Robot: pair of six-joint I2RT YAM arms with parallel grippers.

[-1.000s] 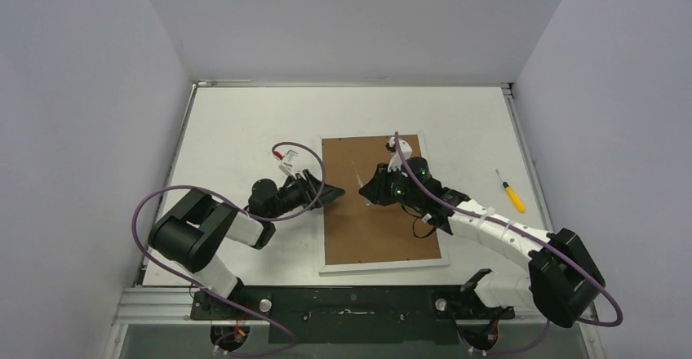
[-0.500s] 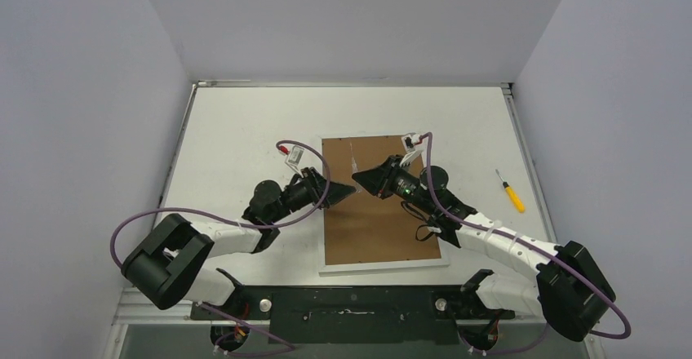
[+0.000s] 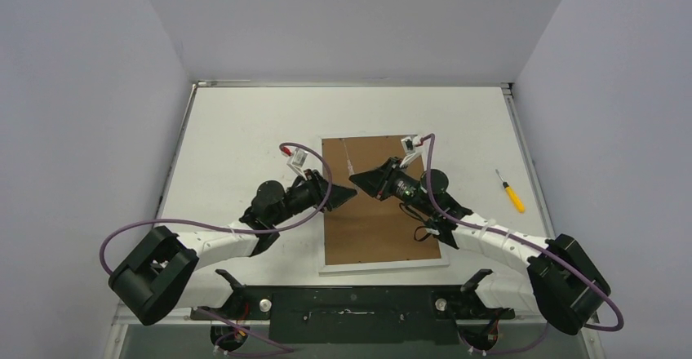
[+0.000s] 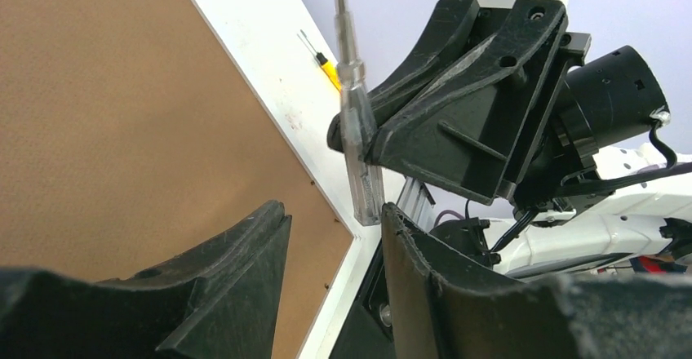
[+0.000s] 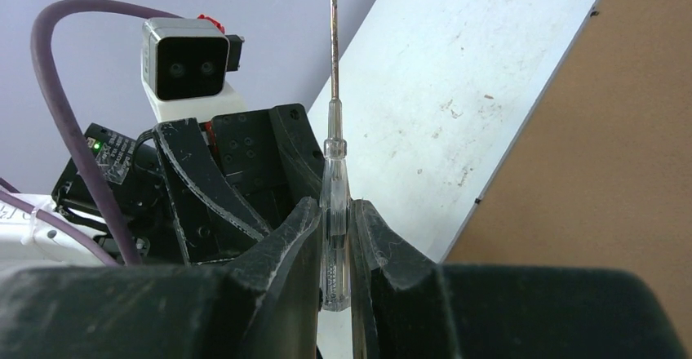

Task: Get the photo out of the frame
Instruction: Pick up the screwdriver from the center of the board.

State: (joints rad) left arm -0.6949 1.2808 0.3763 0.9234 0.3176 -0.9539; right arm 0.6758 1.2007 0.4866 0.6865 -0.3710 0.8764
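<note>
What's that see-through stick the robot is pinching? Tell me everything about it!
It is a screwdriver with a clear plastic-looking handle and a thin silvery metal shaft. The right gripper pinches its handle, holding it in the air over the frame. The left gripper, open, sits by the handle's end; whether it touches is unclear.

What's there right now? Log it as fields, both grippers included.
frame: flat on table, brown back up
photo: not visible
right gripper: shut on clear screwdriver, above the frame
left gripper: open, jaws apart at the clear screwdriver's handle end
yellow screwdriver: on table, right of frame, apart from it
</note>
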